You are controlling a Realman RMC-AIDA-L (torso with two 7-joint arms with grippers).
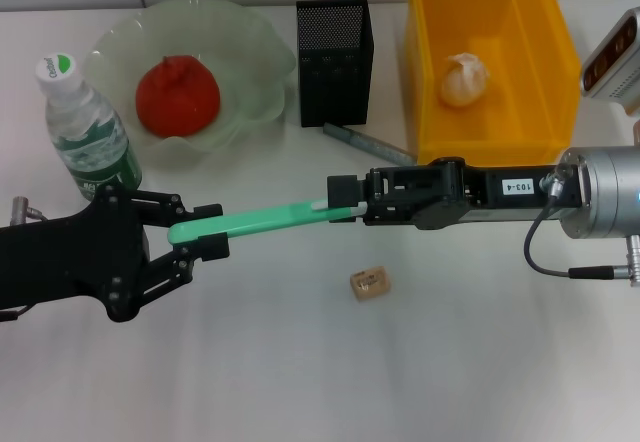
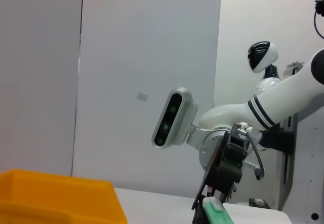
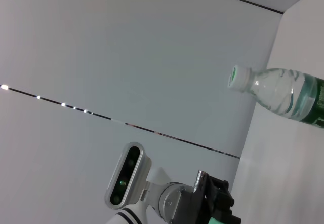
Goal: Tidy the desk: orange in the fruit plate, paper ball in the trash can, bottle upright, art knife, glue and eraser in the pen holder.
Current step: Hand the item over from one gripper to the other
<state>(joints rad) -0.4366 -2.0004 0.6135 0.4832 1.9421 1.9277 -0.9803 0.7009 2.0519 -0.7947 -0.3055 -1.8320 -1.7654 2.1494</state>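
While both black grippers meet over the middle of the white desk (image 1: 250,362), they share one long mint-green plastic art knife (image 1: 260,218), held level above the surface. From the left side, the left gripper (image 1: 205,237) pinches the knife's blunt end between its fingers. From the right side, the right gripper (image 1: 345,202) is partly open around the opposite, pale-tipped end.

At the back left, the round red-orange orange (image 1: 177,95) sits in the middle of the pale green translucent fruit plate with a wavy rim (image 1: 255,37). Just left of the plate, the clear plastic water bottle with a green label and white-green cap (image 1: 85,127) stands upright. Right of the plate stands the tall square black mesh pen holder (image 1: 335,60). A slim grey glue stick (image 1: 368,143) lies flat on the desk between the pen holder and the deep bright yellow plastic trash can (image 1: 540,132). Inside the can lies the crumpled white paper ball (image 1: 464,79). On the desk, near the front of the arms, rests the tiny tan eraser block (image 1: 370,284), touching nothing.
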